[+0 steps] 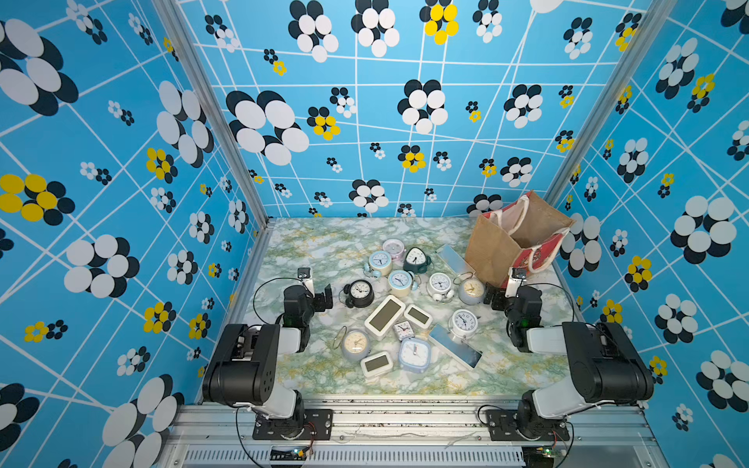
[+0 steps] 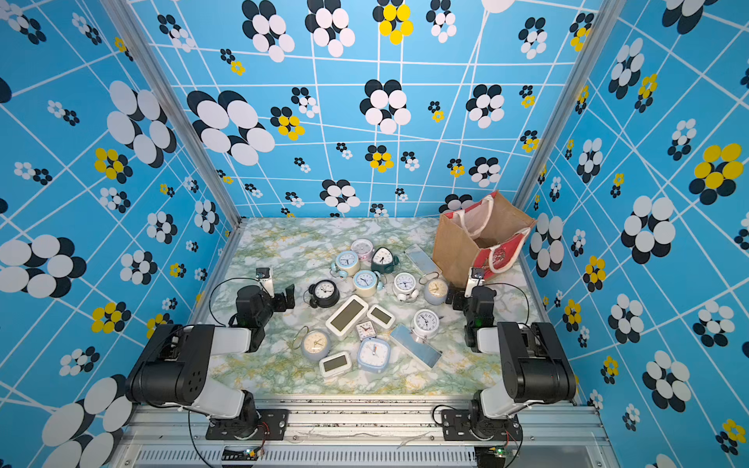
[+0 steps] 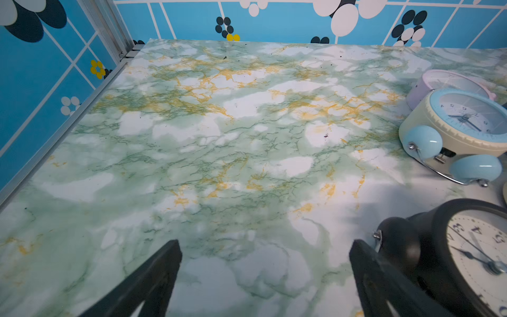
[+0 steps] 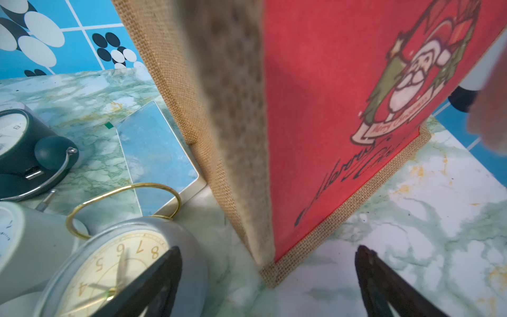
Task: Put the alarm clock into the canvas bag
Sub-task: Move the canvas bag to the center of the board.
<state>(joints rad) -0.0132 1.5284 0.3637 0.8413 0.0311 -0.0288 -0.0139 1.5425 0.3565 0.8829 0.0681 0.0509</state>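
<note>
Both end effectors had their jaws wide apart and empty. The left end effector was low over bare surface near the left edge. The right end effector faced the near corner of the canvas bag, which stood mouth-up in the far right corner.

Alarm clocks lay clustered mid-surface, none in hand, and nothing showed which one was meant. The grey round alarm clock lay nearest the right end effector and the bag, so it looked the sensible pick. A good grasp would close across its body, not its thin gold ring, lift clear of the rope handles, and release over the open mouth.

The black twin-bell alarm clock beside the left end effector was cut off by the frame. The bag's floor was hidden, and its burlap edge was blurred in the right wrist view.
</note>
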